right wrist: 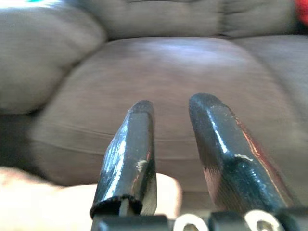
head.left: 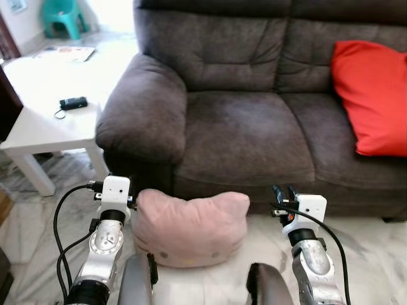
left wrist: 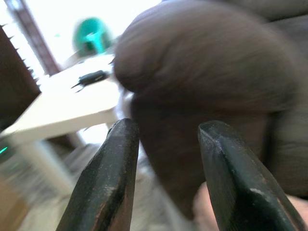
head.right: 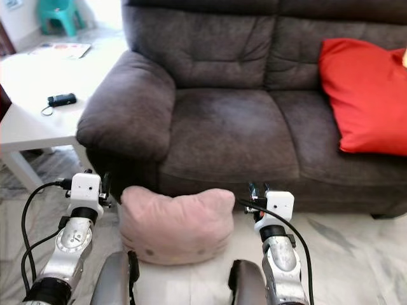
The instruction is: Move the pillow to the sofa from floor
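A pink pillow (head.left: 191, 227) lies on the tiled floor against the front of the dark brown sofa (head.left: 245, 136). My left gripper (head.left: 108, 183) is raised just left of the pillow, in front of the sofa's armrest. In the left wrist view its fingers (left wrist: 110, 178) stand open with nothing between them. My right gripper (head.left: 283, 192) is raised just right of the pillow, apart from it. Its fingers (right wrist: 130, 154) are also open and hold nothing, and they point at the seat cushion. A corner of the pillow (right wrist: 43, 197) shows below them.
A red cushion (head.left: 374, 95) leans on the sofa's right seat. A white low table (head.left: 44, 124) with a small black device (head.left: 73, 102) stands left of the armrest. Further back are a teal stool (head.left: 63, 16) and a magazine (head.left: 65, 53).
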Robot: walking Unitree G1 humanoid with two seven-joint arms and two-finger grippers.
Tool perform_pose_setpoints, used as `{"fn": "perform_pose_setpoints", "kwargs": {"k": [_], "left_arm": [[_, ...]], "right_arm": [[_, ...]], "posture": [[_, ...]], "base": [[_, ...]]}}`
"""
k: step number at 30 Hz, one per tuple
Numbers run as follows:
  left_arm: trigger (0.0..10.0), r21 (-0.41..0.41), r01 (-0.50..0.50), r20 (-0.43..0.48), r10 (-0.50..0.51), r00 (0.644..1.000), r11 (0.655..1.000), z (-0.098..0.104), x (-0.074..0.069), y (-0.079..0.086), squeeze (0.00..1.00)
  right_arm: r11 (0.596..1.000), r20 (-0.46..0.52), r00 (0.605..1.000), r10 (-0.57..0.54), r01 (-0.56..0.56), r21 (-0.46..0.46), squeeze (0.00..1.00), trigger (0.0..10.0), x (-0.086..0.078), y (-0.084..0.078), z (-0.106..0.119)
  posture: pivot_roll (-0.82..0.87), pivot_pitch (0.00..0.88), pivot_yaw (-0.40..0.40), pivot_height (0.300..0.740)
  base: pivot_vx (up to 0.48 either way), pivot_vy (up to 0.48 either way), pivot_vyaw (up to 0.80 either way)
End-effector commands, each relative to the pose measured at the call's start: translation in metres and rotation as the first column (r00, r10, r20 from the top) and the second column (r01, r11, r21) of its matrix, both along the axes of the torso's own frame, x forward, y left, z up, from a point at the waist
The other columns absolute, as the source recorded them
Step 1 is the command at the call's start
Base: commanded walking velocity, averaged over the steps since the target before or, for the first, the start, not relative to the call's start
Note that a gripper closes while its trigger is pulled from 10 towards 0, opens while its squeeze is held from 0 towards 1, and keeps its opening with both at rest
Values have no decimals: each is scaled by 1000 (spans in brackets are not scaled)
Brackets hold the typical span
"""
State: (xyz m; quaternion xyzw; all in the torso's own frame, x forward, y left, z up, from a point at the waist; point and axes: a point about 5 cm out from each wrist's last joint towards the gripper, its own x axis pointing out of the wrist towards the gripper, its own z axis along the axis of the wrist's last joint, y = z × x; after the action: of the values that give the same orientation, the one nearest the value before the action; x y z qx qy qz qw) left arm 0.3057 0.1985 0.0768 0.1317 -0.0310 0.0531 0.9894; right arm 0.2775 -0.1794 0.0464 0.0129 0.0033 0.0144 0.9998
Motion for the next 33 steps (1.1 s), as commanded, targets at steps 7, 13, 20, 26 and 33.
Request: {"fn": "perform_pose_setpoints", "kwargs": {"k": [7, 13, 20, 26, 33], "left_arm": [[10000, -3, -16, -26, 16, 1000, 1000, -3, 0, 4, 0], [10000, -3, -15, -26, 15, 1000, 1000, -3, 1, 3, 0], [10000, -10, 3, -24, -3, 1000, 1000, -3, 1, 1, 0], [10000, -26, 89, -82, -91, 993, 996, -13, -5, -6, 0], [10000, -237, -42, -315, -36, 949, 971, -55, -28, 11, 0]], "right_arm": [[1000, 12, 1000, 13, -13, 14, 0, 10000, 3, 3, 4], [1000, 10, 1000, 21, -21, 7, 0, 10000, 4, 4, 4], [999, 11, 999, 52, -52, -14, 0, 10000, 2, 7, 4], [999, 0, 999, 42, -42, -5, 0, 10000, 2, 4, 2], [999, -15, 999, 42, -42, -8, 0, 10000, 0, 3, 0]], "posture": [[42, 0, -58, 525], [42, 0, -59, 525], [41, 0, -61, 525], [42, 0, -63, 525], [39, 0, -63, 525]], "base": [[304, 0, 0], [308, 0, 0], [264, 0, 343], [0, 0, 133], [0, 0, 0]]}}
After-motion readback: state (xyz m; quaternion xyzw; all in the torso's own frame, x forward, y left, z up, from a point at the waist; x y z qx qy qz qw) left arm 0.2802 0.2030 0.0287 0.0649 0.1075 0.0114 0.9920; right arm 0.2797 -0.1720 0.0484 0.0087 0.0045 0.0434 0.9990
